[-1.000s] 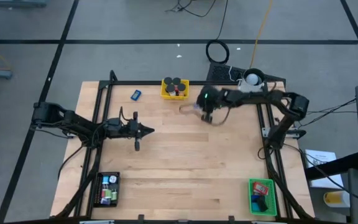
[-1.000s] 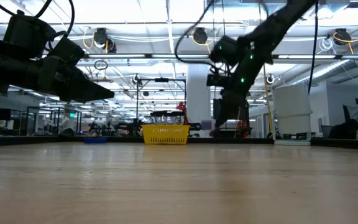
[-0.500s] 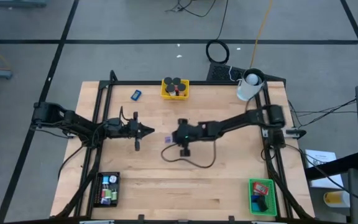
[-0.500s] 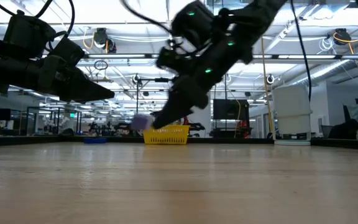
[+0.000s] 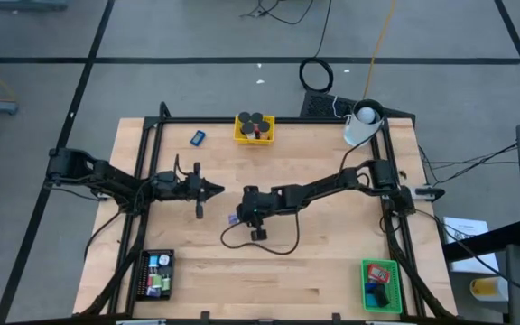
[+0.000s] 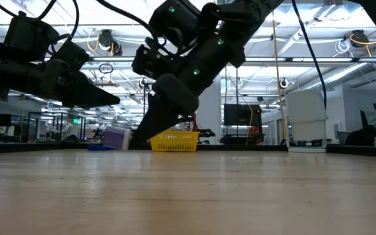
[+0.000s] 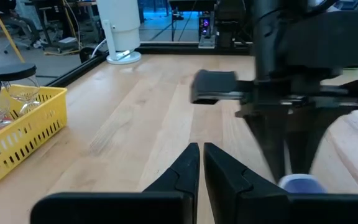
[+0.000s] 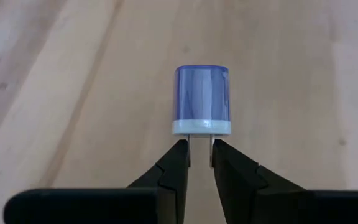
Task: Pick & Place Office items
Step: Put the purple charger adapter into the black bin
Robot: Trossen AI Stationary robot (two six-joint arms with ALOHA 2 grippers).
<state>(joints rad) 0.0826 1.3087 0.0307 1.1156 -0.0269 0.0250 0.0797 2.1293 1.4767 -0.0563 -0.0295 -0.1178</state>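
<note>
the right gripper (image 8: 200, 163) is pinching the metal prongs of a purple block (image 8: 202, 101), holding it just above the table (image 5: 332, 244), well in front of the yellow tray (image 5: 254, 128). the left gripper (image 7: 201, 163) is hovering nearby, fingers closed and empty.

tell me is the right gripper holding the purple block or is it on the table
Held: the right gripper pinches the purple block by its prongs, above the table.

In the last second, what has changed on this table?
The right tool has swung from beside the yellow tray at the back to the middle of the table, carrying a small purple block pinched by its prongs. The left tool, the trays and the white cup stayed put.
</note>
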